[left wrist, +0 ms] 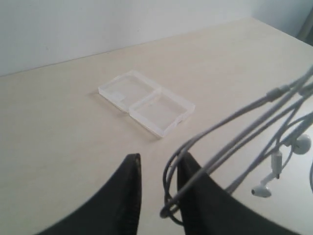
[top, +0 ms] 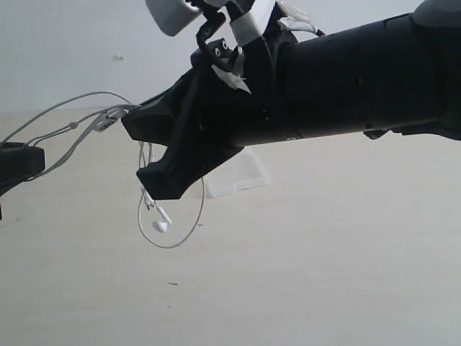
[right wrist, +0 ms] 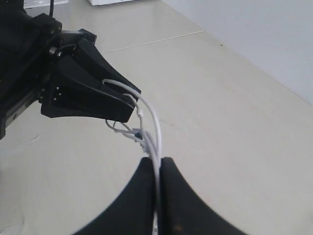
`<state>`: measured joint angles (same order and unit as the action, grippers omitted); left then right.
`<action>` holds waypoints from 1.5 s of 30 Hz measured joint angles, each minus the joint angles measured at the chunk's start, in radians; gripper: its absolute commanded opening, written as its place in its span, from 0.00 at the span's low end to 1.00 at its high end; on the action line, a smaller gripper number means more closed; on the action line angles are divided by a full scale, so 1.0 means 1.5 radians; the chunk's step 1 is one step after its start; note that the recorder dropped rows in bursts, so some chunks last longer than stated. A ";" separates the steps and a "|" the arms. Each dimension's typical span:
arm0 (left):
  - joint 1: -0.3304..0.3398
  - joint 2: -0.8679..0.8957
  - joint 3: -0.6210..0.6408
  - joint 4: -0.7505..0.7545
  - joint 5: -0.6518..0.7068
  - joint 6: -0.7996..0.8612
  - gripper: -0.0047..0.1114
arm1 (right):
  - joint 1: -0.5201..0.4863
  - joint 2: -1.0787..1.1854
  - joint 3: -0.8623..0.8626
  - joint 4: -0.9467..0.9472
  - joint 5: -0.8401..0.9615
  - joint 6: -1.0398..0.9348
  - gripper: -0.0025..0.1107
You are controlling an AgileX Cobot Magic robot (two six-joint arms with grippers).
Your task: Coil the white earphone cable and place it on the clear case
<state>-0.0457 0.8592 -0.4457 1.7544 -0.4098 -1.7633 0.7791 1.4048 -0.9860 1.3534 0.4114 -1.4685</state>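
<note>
Pinches cable [right wrist: 157, 149] in right pincer [right wrist: 156, 161], up in air; holds left pincer [left wrist: 159, 157] spread, one loop loose between its fingers [left wrist: 129, 196]; shows case [left wrist: 146, 103] open on surface [left wrist: 58, 122], toward edge by wall [left wrist: 98, 24].

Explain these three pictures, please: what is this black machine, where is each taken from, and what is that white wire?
It is a robot with two arms, each ending in a two-fingered pincer. One picture comes from a camera off to the side; the other two cameras sit on the wrists, looking past the pincers. A pale table carries an open clear case. The right pincer is shut on the white earphone cable. The left pincer stands open, with the cable looped around one finger. The earbuds dangle free.
</note>
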 measured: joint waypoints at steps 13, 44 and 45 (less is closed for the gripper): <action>0.000 0.000 0.000 -0.003 -0.009 0.002 0.40 | 0.000 -0.022 0.000 0.000 -0.028 0.006 0.02; 0.000 0.000 0.012 -0.004 -0.192 0.089 0.67 | 0.000 -0.023 0.000 0.010 -0.039 0.010 0.02; 0.000 0.000 0.012 -0.004 -0.194 0.089 0.69 | 0.000 -0.023 0.000 0.010 -0.039 0.010 0.02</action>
<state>-0.0457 0.8586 -0.4277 1.7481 -0.7008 -1.6297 0.7795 1.3698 -0.9860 1.3677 0.3525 -1.4539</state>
